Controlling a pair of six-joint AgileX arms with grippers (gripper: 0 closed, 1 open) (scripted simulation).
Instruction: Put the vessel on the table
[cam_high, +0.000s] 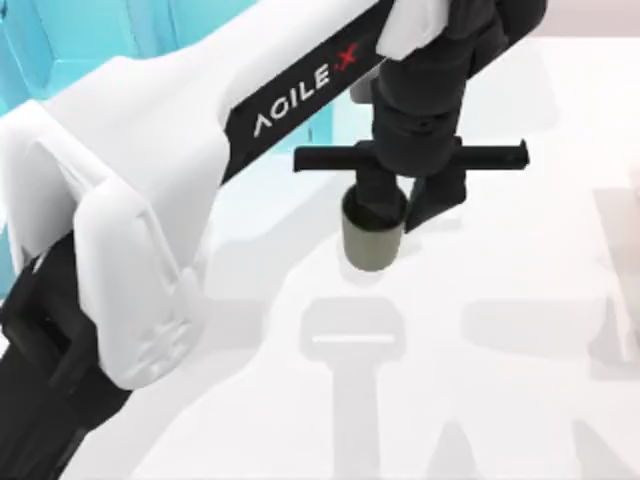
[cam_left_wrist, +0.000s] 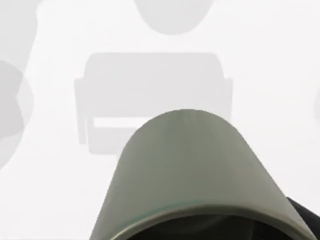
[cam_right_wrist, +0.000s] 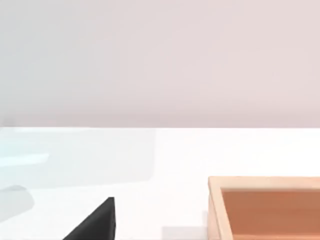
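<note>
The vessel (cam_high: 372, 242), a small olive-brown cup with a dark inside, hangs upright over the white table (cam_high: 520, 390) near the middle. My left gripper (cam_high: 401, 208) reaches down from a black crossbar and is shut on the cup's rim at its right side. The shadow of gripper and cup lies apart from them on the table, nearer the front. In the left wrist view the vessel (cam_left_wrist: 185, 175) is seen close up against the table (cam_left_wrist: 280, 100), with a dark finger (cam_left_wrist: 301, 216) at its rim. A dark part of my right gripper (cam_right_wrist: 95, 224) shows over the table (cam_right_wrist: 175, 160).
A light-blue shelf unit (cam_high: 60, 40) stands at the back left, partly behind my left arm's white link. A shallow wooden box (cam_right_wrist: 265, 205) rests on the table in the right wrist view. Open white surface lies in front of and to the right of the cup.
</note>
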